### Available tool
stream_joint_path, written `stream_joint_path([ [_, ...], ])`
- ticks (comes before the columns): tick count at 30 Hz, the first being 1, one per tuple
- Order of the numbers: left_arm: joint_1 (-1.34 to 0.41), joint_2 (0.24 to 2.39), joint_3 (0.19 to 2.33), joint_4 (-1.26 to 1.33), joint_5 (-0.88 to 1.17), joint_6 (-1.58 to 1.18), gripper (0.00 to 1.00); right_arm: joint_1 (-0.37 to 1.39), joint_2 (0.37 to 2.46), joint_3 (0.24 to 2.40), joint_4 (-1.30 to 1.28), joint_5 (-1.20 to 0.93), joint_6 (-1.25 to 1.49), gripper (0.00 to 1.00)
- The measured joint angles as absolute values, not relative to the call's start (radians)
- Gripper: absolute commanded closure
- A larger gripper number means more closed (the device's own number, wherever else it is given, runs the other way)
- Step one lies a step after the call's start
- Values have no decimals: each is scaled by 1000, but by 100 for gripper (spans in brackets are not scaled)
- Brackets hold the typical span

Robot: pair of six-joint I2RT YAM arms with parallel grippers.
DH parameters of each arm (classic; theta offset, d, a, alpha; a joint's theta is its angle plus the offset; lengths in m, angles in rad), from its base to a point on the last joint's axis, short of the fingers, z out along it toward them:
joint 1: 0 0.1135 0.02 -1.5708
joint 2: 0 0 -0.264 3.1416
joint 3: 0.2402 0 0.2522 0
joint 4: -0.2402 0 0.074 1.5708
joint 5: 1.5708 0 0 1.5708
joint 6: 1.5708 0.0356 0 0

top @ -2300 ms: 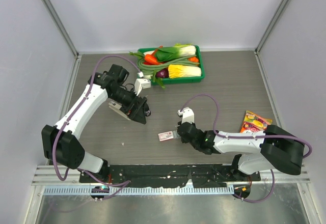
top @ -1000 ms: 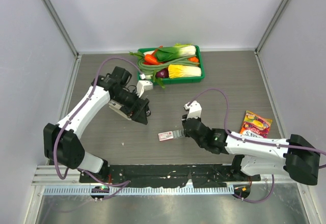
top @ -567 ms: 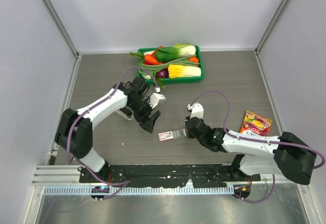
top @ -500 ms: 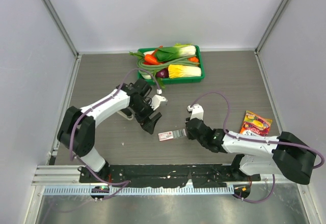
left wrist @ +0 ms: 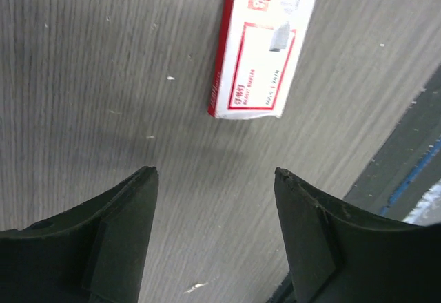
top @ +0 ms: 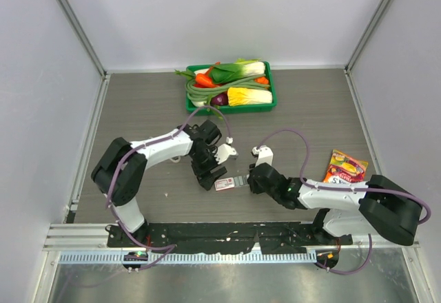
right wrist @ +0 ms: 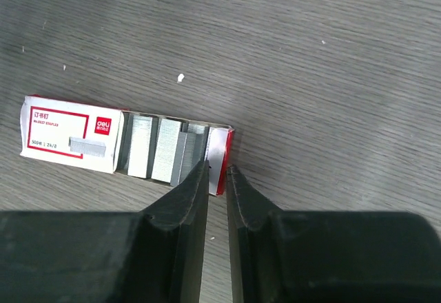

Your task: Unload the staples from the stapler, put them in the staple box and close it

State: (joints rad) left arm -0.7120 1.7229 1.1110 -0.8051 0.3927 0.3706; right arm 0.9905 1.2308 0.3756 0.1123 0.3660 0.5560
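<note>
In the tray just beyond right end effector, staples, jaws nearly together, grip unclear

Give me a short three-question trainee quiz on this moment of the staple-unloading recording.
1. True or false: the left gripper holds the staple box.
2. The right gripper is shut on: A the box's sleeve; B the end wall of its pulled-out drawer; C nothing.
3. What fills the green tray at the far side of the table?
Key: 1 false, its jaws stand open, clear of the box; 2 B; 3 vegetables.
</note>
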Motion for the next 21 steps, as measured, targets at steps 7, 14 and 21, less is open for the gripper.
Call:
stream_joint_path([
  [7,-738,1767,1115,-758,310,366,42,986,1244,376,128,351,561,81],
  [14,-765,1788,1139,-735,252,338,45,986,1244,375,138,336,569,83],
  [21,-790,1800,1153,-708,234,332,44,986,1245,375,143,329,580,85],
])
